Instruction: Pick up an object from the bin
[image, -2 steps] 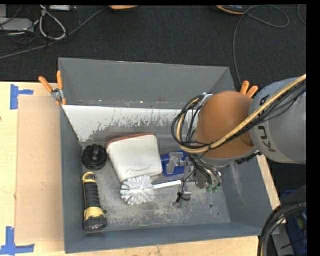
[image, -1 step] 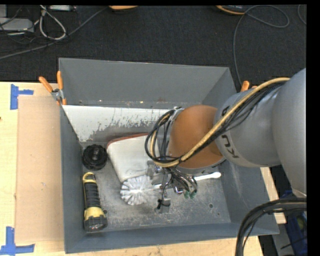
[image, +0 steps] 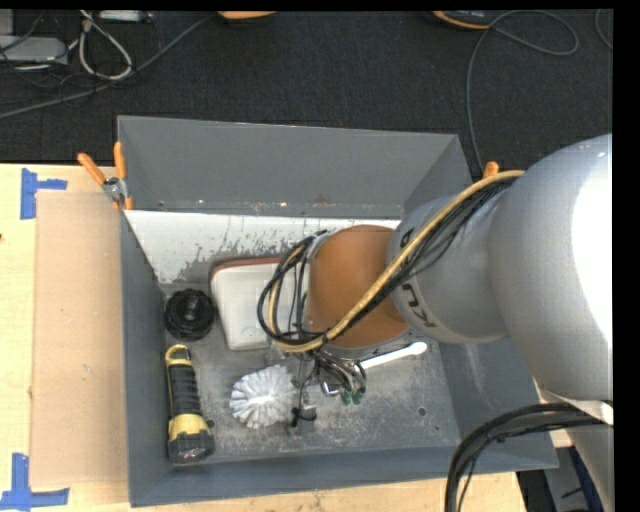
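My gripper (image: 322, 385) hangs low in the bin's front middle, under the arm's orange cover. It sits right beside the bristle head of a white brush (image: 260, 397), over the spot where head and handle meet. The brush's white handle runs out to the right from under the gripper. A white rounded rectangular box (image: 243, 300) lies just behind and to the left, partly hidden by the cover and cables.
A black round cap (image: 189, 313) rests at the left, near the white box. In front of it, a yellow and black flashlight-like tool (image: 185, 405) lies along the left wall. The arm and its cables cover part of the bin's right half.
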